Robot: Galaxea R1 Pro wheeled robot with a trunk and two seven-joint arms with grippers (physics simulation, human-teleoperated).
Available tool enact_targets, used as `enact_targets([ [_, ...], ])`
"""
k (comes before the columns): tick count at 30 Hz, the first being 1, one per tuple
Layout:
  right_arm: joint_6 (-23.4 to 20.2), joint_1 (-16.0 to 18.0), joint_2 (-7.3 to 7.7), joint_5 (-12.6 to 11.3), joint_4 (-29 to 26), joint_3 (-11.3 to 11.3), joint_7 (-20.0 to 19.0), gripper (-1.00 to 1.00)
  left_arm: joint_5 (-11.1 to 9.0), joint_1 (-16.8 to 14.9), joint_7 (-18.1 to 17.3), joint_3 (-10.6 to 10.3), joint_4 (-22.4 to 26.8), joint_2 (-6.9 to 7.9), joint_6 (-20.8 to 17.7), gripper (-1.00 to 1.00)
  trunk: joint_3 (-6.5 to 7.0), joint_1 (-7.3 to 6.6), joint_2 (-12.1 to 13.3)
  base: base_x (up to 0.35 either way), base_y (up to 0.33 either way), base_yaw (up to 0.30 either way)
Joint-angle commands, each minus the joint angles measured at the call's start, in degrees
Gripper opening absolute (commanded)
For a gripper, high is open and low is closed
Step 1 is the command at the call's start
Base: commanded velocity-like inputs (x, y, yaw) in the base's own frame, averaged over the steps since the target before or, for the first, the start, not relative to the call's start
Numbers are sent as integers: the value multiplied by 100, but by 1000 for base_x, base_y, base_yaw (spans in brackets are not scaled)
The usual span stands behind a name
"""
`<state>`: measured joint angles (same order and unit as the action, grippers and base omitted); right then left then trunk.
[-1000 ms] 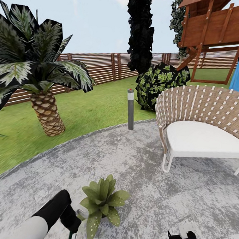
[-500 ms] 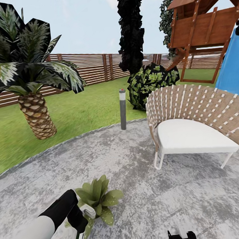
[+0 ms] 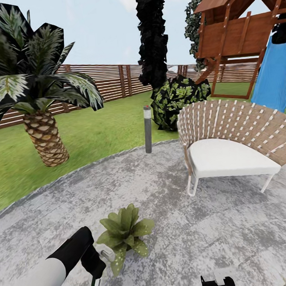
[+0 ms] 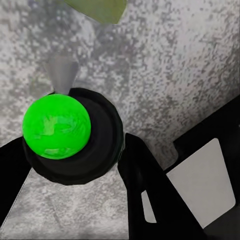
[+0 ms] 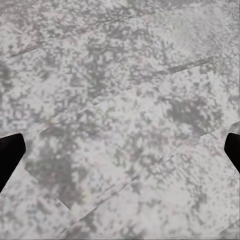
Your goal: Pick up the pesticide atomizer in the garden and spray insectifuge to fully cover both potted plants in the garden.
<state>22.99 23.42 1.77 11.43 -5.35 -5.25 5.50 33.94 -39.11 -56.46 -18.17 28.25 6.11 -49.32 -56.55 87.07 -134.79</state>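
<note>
The step in hand looks like the spraying itself; the left gripper, low at about seven o'clock in the head view, carries the pesticide atomizer, its pale head just beside the nearest leaves of a potted plant standing on the round grey patio; a thin dark green stem hangs below the gripper toward the frame's lower edge. In the left wrist view the black fingers press in against a black round body topped by a bright green ball, so they are pinching the atomizer, with a grey nozzle cone pointing at a leaf tip. The next move, I judge, calls for aiming the nozzle squarely over the rosette; a second plant must then be found. The right gripper sits at five o'clock; its dark fingertips stand wide apart, holding nothing.
</note>
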Motion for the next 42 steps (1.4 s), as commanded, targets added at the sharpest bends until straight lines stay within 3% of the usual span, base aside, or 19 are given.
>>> enact_targets([
  [1, 21, 5, -1, 61, 8, -46, 19, 100, 69, 0, -32, -20, 14, 0, 11, -100, -5, -2, -2, -65, 304, -189],
  [13, 21, 5, -1, 61, 9, -46, 20, 100, 68, -18, -61, -12, 14, -3, -7, -100, -5, -2, -2, -72, 301, -267],
  [18, 21, 5, -1, 61, 11, -46, 14, 100, 90, -121, -204, -24, 77, 4, -60, -100, -5, -2, -2, -1, 294, -34],
  [20, 21, 5, -1, 61, 15, -46, 13, 100, 414, -324, -480, -316, 79, -30, -73, -100, -5, -2, -2, 0, 86, -2],
  [22, 21, 5, -1, 61, 16, -46, 13, 100, 768, -482, -1155, -595, 86, -29, -75, -100, -5, -2, -2, 0, 23, -1],
  [23, 21, 5, -1, 62, 16, -46, 13, 100, 883, -514, -1390, -638, 96, -25, -72, -100, -5, -2, -2, 0, 10, 0],
  [24, 21, 5, -1, 64, 16, -46, 14, 100, 1235, -626, -1872, -688, 114, -35, -71, -100, -5, -2, -2, 0, 3, 0],
  [25, 21, 5, -1, 63, 16, -46, 16, 100, 1381, -666, -1993, -689, 113, -33, -75, -100, -5, -2, -2, 0, 1, 0],
  [31, 21, 5, -1, 61, 10, -46, 21, 100, 1476, -640, -2054, -657, 100, -4, -70, -100, -5, -2, -2, 0, 25, 0],
  [42, 21, 5, -1, 61, 8, -46, 22, 100, 1482, -631, -2057, -675, 102, -49, -72, -100, -5, -2, -2, 20, 228, -258],
])
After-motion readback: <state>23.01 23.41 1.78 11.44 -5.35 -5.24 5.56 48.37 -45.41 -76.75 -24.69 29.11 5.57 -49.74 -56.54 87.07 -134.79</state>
